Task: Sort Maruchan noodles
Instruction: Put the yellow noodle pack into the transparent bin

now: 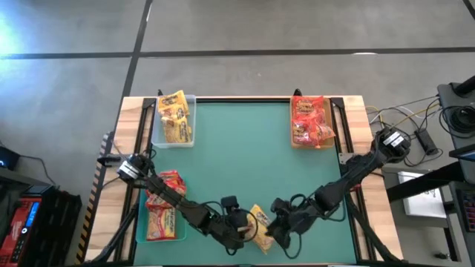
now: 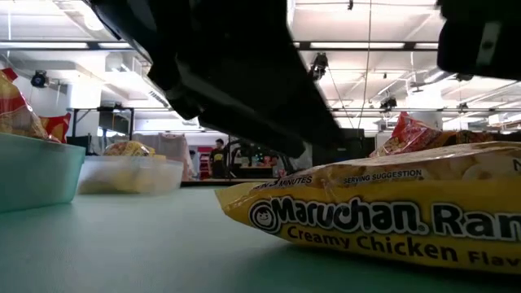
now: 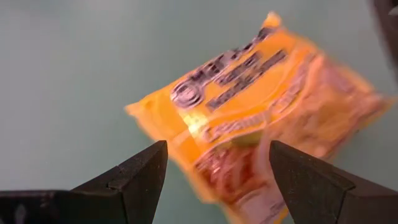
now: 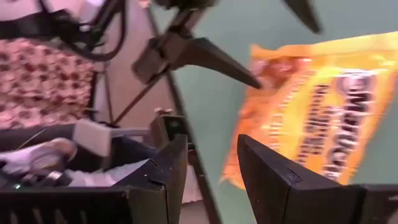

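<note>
One yellow Maruchan packet [image 1: 260, 221] lies flat on the green mat near the table's front edge, and fills the lower right of the low view [image 2: 383, 216]. My left gripper [image 3: 217, 144] comes at it from the table's left, slanting down. It is open, with a finger on either side of the packet's near end [image 3: 233, 180]. My right gripper [image 4: 212, 138] hangs just to the packet's right [image 4: 311, 118], open, with nothing between its fingers. Other noodle packets lie in three trays. My left gripper's fingers stand on either side of the packet's near end [image 3: 211, 168]. I cannot tell whether either finger touches it. The packet lies on the mat.
A clear tray [image 1: 175, 119] of yellow packets stands at the far left. A tan tray [image 1: 312, 122] of red packets stands at the far right. A teal tray [image 1: 163, 215] of red-orange packets sits at the near left, under my left arm. The mat's middle is bare.
</note>
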